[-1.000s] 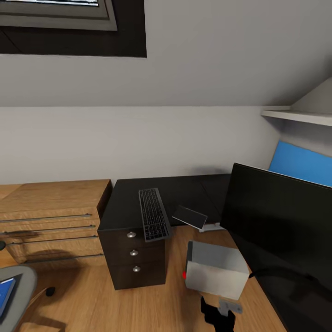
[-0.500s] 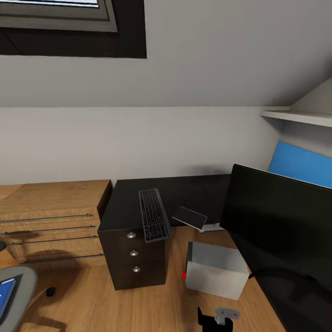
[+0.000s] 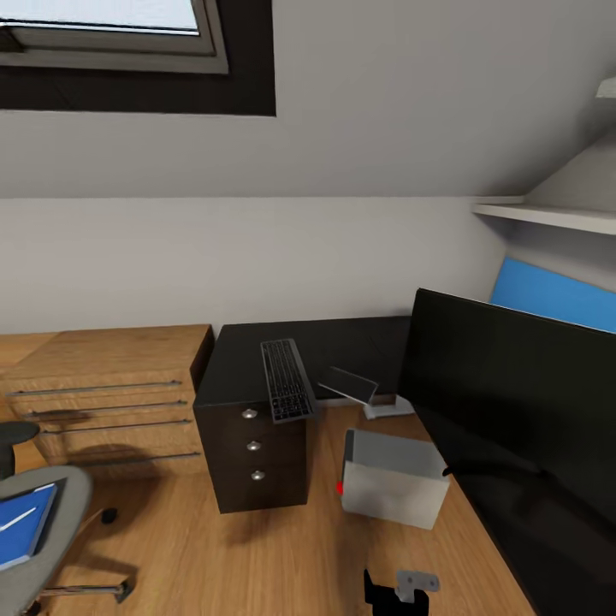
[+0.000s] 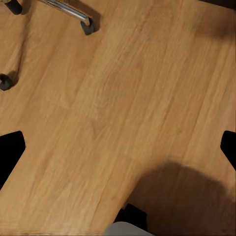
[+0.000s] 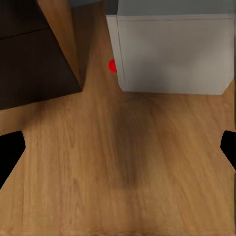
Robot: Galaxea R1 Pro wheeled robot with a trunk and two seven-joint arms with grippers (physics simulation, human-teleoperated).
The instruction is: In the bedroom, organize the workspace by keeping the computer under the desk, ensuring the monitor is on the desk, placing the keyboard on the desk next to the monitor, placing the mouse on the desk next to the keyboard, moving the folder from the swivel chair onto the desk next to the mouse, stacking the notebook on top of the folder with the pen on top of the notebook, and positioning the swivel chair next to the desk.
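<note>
Keyboard placement is judged the step in hand: it is seen at centre frame, lying on the dark three-drawer unit, not yet on the worktop. The monitor is seen large at the right of the frame, the computer on the floor at lower centre, and the swivel chair with a blue folder at lower left. Both claws are seen spread open and empty above the floor in the wrist views. Backing further away from the drawer unit is called for next.

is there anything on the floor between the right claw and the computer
Nothing visible. In the right wrist view, bare wood floor runs from the right claw up to the computer; the dark drawer unit stands off to one side.
</note>
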